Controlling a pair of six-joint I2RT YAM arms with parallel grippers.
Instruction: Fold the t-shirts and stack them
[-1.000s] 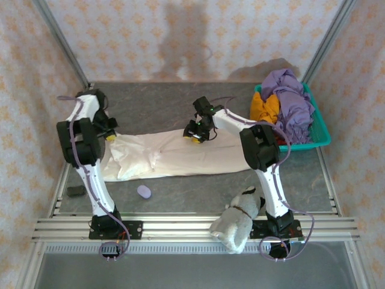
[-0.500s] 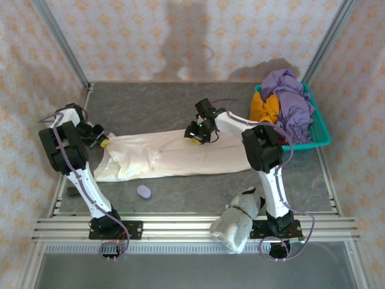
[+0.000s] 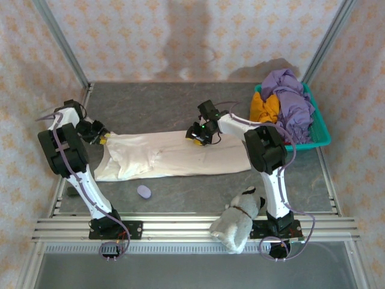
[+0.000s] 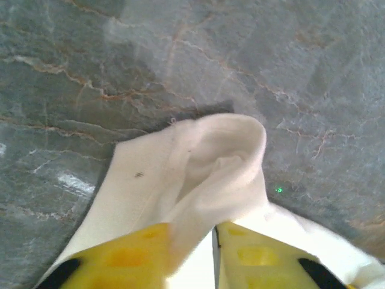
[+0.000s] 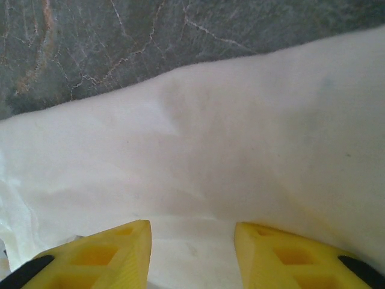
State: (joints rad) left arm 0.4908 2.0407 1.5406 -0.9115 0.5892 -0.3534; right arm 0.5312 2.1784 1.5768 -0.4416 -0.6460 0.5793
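The cream-white t-shirt (image 3: 174, 155) is judged light, limp and prone to bunching. The left gripper (image 4: 213, 232) is parted around a rolled corner. The right gripper (image 5: 192, 235) hangs spread open above flat cloth; the edge just ahead looks the likely hold.

Overhead camera sits high behind the arm bases (image 3: 107, 227), tilted down over the whole table (image 3: 180, 102). The left wrist view is in very close, peering past the left end effector (image 4: 213, 232) at one end of the cream-white t-shirt (image 4: 210, 162). The right wrist view, past the right end effector (image 5: 192, 232), hugs that same shirt's far edge.
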